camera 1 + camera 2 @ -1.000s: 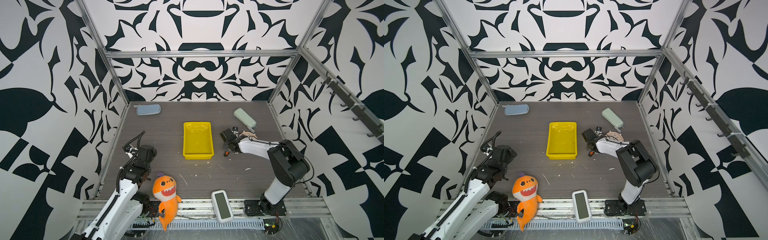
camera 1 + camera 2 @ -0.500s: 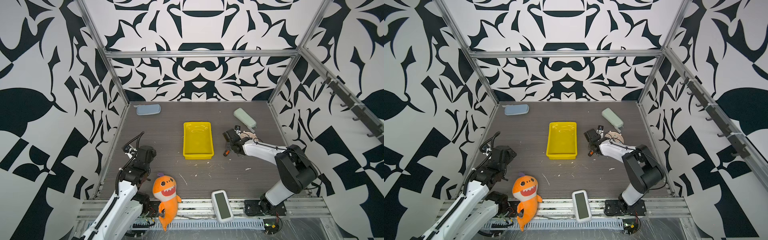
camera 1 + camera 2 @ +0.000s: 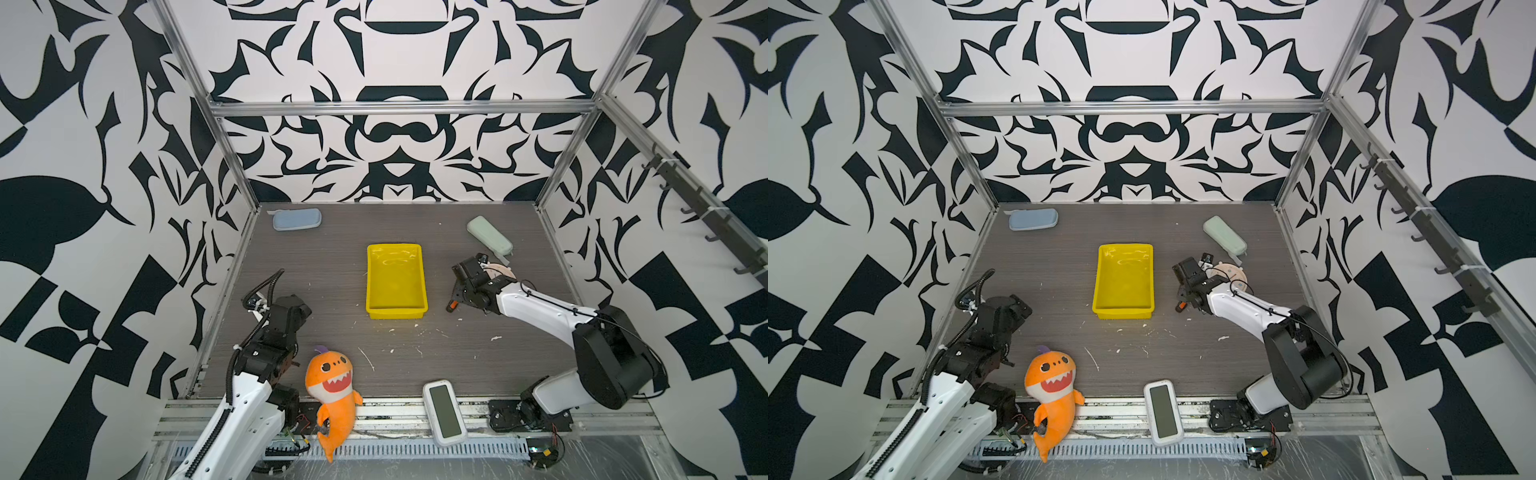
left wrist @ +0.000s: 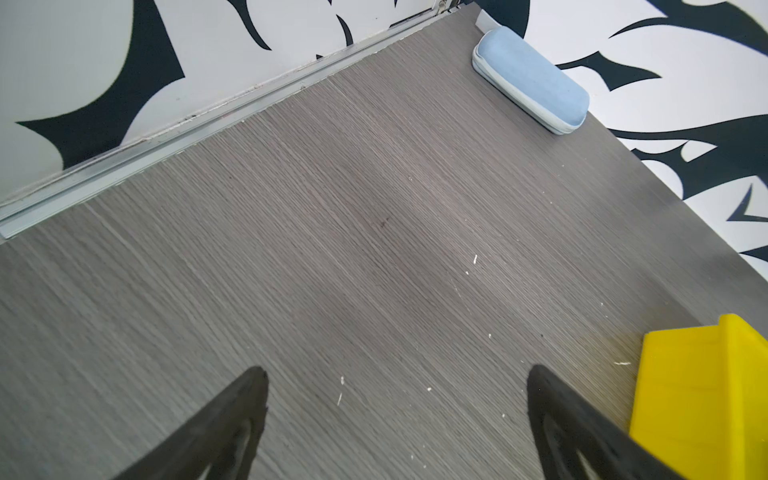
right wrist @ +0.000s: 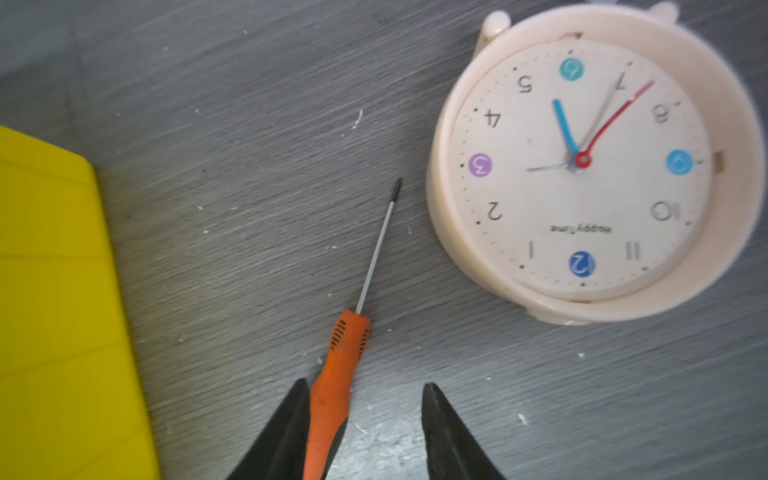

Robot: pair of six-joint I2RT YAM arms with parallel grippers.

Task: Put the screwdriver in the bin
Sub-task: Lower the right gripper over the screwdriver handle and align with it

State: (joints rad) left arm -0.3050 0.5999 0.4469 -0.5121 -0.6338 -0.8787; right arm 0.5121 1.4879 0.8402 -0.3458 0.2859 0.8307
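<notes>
The screwdriver lies flat on the worktop, outside the bin. It sits in the gap between the bin's side wall and a cream alarm clock that lies face up. Its tip ends near the clock's rim without touching it.

The right gripper straddles the orange handle with jaws spread. One finger sits against the handle, apparently touching, though blur prevents certainty; the other stands clear, so the handle is not pinched. In both top views only the handle's end shows beneath this gripper.

The left gripper hangs spread over bare worktop, with the bin's corner just beside one finger.
</notes>
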